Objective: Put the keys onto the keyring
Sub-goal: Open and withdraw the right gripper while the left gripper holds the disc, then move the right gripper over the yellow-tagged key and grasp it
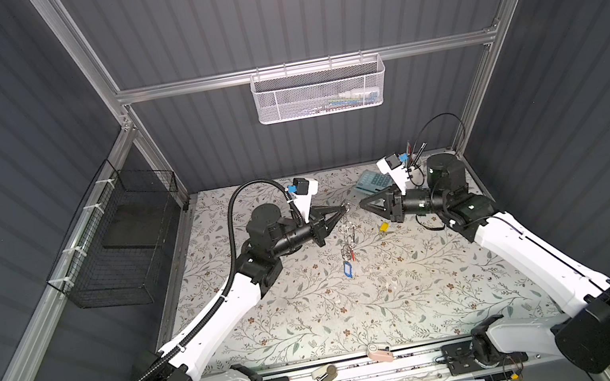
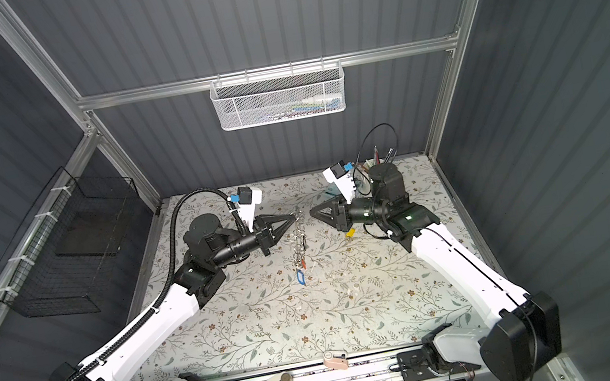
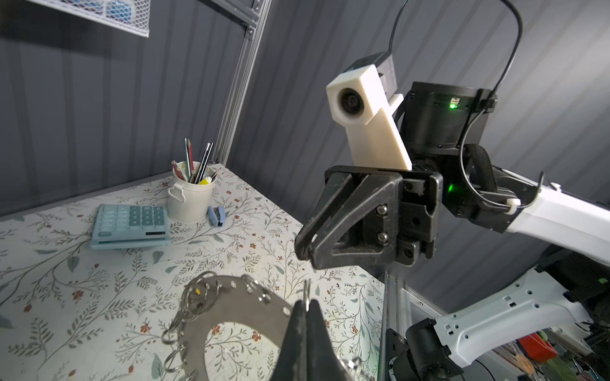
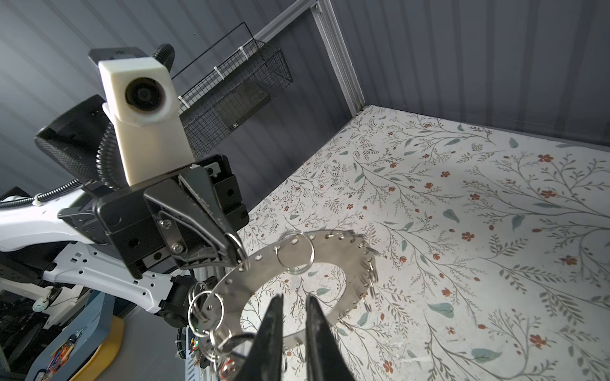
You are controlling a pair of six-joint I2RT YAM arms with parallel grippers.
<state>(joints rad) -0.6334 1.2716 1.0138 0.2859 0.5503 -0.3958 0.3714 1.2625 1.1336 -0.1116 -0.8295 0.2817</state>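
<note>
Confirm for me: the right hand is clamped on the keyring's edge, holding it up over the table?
Not quite. It is the left hand that is clamped on the edge of the keyring, holding it up over the table. The right wrist view shows this plainly. The right hand holds nothing, its jaws slightly apart just short of the ring.
</note>
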